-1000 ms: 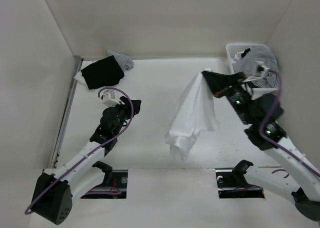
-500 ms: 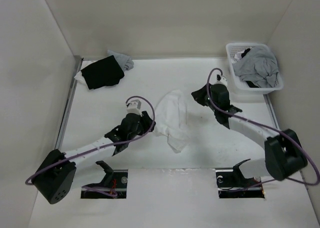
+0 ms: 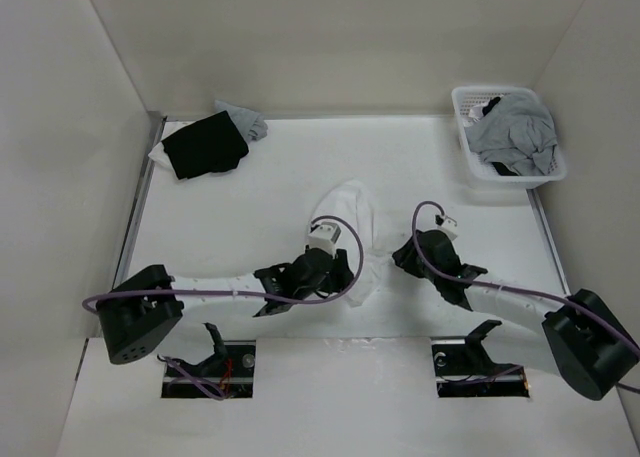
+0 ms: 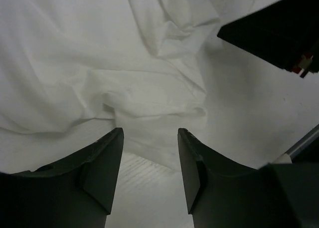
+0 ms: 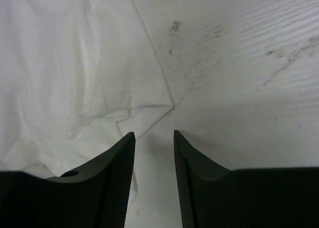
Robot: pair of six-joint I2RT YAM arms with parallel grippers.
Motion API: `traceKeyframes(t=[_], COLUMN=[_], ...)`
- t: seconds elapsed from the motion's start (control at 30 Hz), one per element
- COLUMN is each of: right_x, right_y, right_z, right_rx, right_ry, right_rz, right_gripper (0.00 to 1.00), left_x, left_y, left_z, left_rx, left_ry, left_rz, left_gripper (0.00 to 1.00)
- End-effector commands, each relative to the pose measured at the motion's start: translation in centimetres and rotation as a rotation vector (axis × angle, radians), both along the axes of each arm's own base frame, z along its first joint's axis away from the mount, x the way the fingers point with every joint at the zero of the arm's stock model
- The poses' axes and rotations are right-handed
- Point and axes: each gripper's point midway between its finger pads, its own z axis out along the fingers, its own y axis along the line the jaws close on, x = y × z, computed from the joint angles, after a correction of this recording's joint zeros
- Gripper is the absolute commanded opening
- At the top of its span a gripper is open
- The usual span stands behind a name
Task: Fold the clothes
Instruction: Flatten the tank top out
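Top view: the clothes [image 3: 347,217] lie crumpled mid-worktop [image 3: 230,207]. The left end effector [image 3: 340,274] sits at the heap's 7 o'clock and the right end effector [image 3: 402,259] at its 4 o'clock, probably flanking it to spread it flat.

Left wrist: jaws apart, hem [image 4: 152,143] between the tips, nothing pinched.

Right wrist: jaws apart and empty, facing a corner [image 5: 167,106] at 12 o'clock.

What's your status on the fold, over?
Left gripper open at white garment edge. Right gripper open at its corner. Garment crumpled on table, unfolded. Nothing blocking.
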Motion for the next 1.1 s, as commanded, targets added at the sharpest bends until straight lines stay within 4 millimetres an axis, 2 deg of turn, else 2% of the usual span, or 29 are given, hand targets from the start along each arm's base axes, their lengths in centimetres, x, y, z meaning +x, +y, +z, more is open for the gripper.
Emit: traceKeyframes(t=[0.0, 0.13, 0.23, 0.27, 0.33, 0.4, 0.43, 0.5, 0.63, 0.67, 0.7, 0.77, 0.87, 0.93, 0.97, 1.03, 1.07], right_x=[3.2, 4.4, 5.0, 5.2, 5.5, 5.7, 5.7, 5.4, 3.3, 2.6, 1.6, 0.2, -2.3, -4.3, -4.7, -5.1, -4.9], right_y=[-0.3, 0.0, 0.3, 0.4, 0.6, 0.9, 0.8, 0.7, 0.9, 0.9, 0.9, 1.1, 1.9, 2.4, 2.3, 1.6, 1.0], right_z=[2.1, 1.8, 1.3, 1.1, 1.3, 2.4, 2.9, 4.3, 6.5, 6.9, 7.2, 6.8, 5.3, 3.7, 3.2, 2.2, 2.1], right_rx=[0.024, 0.026, 0.023, 0.024, 0.035, 0.058, 0.066, 0.085, 0.102, 0.108, 0.115, 0.119, 0.131, 0.131, 0.126, 0.119, 0.117], right_ry=[-0.073, -0.070, -0.059, -0.053, -0.066, -0.098, -0.113, -0.143, -0.159, -0.164, -0.162, -0.132, -0.057, 0.007, 0.022, 0.035, 0.016], right_rz=[-0.078, -0.085, -0.086, -0.090, -0.091, -0.090, -0.092, -0.085, -0.041, -0.029, -0.010, 0.021, 0.084, 0.115, 0.112, 0.072, 0.040], right_gripper=[0.42, 0.41, 0.37, 0.31, 0.17, 0.07, 0.05, 0.03, 0.03, 0.03, 0.03, 0.03, 0.04, 0.07, 0.08, 0.16, 0.20], left_x=[0.2, 0.0, -0.2, -0.3, 0.0, 1.2, 1.7, 3.1, 5.1, 5.4, 5.6, 5.6, 5.4, 5.0, 4.9, 4.4, 4.0], left_y=[-1.8, -3.7, -4.3, -4.3, -3.6, -1.3, 0.0, 3.2, 10.7, 12.4, 14.6, 16.3, 18.0, 18.8, 18.9, 17.9, 16.4], left_z=[0.5, -0.2, -1.6, -2.1, -2.8, -2.5, -2.2, -1.1, 0.7, 0.9, 1.1, 1.2, 0.3, -0.8, -1.0, -1.0, -0.6], left_rx=[-0.013, 0.016, 0.069, 0.086, 0.109, 0.097, 0.078, 0.024, -0.084, -0.108, -0.143, -0.184, -0.209, -0.204, -0.202, -0.209, -0.204], left_ry=[-0.010, 0.004, 0.021, 0.030, 0.039, 0.040, 0.040, 0.028, -0.002, -0.002, 0.000, 0.002, 0.035, 0.084, 0.096, 0.105, 0.104], left_rz=[0.032, -0.004, -0.021, -0.025, -0.011, 0.063, 0.103, 0.202, 0.400, 0.446, 0.507, 0.542, 0.581, 0.596, 0.592, 0.546, 0.486], left_gripper=[0.47, 0.51, 0.48, 0.44, 0.20, 0.06, 0.05, 0.03, 0.01, 0.01, 0.07, 0.16, 0.29, 0.30, 0.28, 0.25, 0.25])
